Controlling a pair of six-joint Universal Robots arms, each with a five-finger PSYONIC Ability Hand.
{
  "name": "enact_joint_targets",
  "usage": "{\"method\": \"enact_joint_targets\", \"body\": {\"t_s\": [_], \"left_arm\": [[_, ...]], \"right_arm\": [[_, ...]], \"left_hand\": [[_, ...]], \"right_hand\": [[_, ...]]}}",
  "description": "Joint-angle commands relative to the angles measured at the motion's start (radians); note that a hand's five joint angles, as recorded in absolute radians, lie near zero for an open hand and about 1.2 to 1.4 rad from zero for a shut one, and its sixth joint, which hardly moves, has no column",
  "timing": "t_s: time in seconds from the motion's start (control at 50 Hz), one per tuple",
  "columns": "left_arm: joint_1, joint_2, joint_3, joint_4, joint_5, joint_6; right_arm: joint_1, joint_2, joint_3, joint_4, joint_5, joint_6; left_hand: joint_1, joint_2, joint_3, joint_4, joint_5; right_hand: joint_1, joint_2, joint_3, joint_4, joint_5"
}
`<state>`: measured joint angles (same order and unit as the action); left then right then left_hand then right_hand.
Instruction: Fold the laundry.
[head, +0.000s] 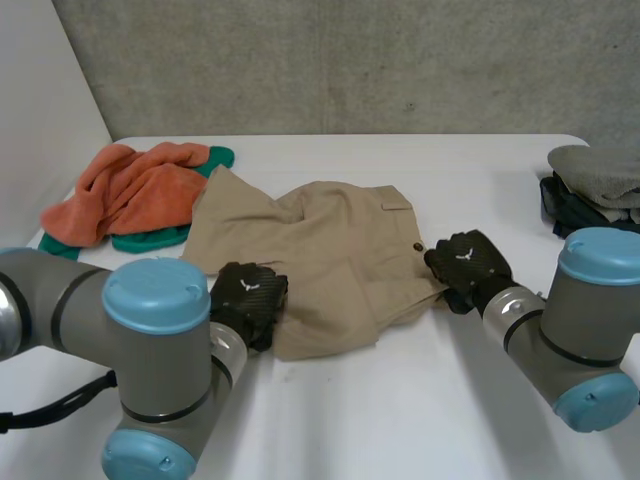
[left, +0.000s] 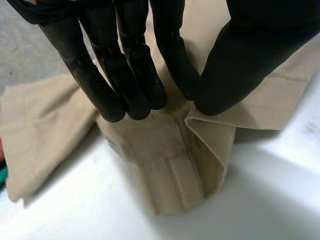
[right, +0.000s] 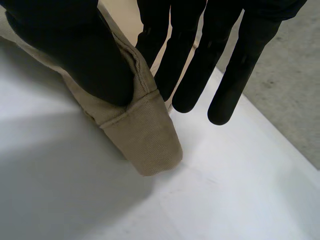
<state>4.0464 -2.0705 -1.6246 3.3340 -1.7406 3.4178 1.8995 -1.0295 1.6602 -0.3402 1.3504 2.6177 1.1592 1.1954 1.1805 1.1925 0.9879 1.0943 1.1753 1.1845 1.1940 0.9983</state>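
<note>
A fold at the near-left edge of the beige garment (left: 175, 170) is pinched between the fingers (left: 107, 95) and thumb of the left hand (left: 260, 45). A hemmed corner at its right edge is clamped between the thumb and fingers (right: 225, 75) of the right hand (right: 70, 50). The garment is spread, rumpled, mid-table (head: 400, 400). An orange cloth (head: 130, 190) is heaped on a green cloth (head: 150, 238) near the far-left corner.

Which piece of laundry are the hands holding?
The beige garment mid-table: left hand and right hand pinch its edges. The orange cloth and grey pile lie apart.
</note>
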Motion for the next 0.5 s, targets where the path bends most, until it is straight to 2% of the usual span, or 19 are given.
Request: {"method": "enact_joint_targets", "body": {"t_s": [0.02, 0.14, 0.24, 0.3, 0.42, 0.5], "left_arm": [[0.015, 0.243, -0.004, -0.050, 0.033, -0.048], [0.106, 0.387, 0.025, -0.164, 0.117, -0.051], [0.167, 0.392, 0.065, -0.313, 0.197, -0.057], [0.186, 0.342, 0.090, -0.388, 0.228, -0.061], [0.200, 0.162, 0.176, -0.406, 0.219, -0.057], [0.226, 0.043, 0.310, -0.398, 0.176, -0.063]], "right_arm": [[-0.031, -0.257, -0.025, 0.182, 0.023, 0.087], [-0.069, -0.409, -0.154, 0.533, 0.016, 0.085], [-0.076, -0.425, -0.243, 0.785, 0.010, 0.047], [-0.048, -0.405, -0.260, 0.903, 0.003, 0.015], [0.006, -0.282, -0.296, 0.873, 0.041, -0.025], [0.027, -0.178, -0.371, 0.788, 0.130, -0.010]], "left_hand": [[0.237, 0.201, 0.216, 0.204, 0.234], [0.237, 0.201, 0.216, 0.204, 0.234], [0.237, 0.201, 0.216, 0.204, 0.234], [0.237, 0.201, 0.216, 0.204, 0.234], [0.237, 0.201, 0.216, 0.204, 0.234], [0.237, 0.201, 0.216, 0.204, 0.234]], "right_hand": [[0.302, 0.221, 0.212, 0.202, 0.223], [0.302, 0.221, 0.212, 0.202, 0.223], [0.302, 0.221, 0.212, 0.202, 0.223], [0.302, 0.221, 0.212, 0.202, 0.223], [0.302, 0.221, 0.212, 0.202, 0.223], [0.302, 0.221, 0.212, 0.202, 0.223]]}}
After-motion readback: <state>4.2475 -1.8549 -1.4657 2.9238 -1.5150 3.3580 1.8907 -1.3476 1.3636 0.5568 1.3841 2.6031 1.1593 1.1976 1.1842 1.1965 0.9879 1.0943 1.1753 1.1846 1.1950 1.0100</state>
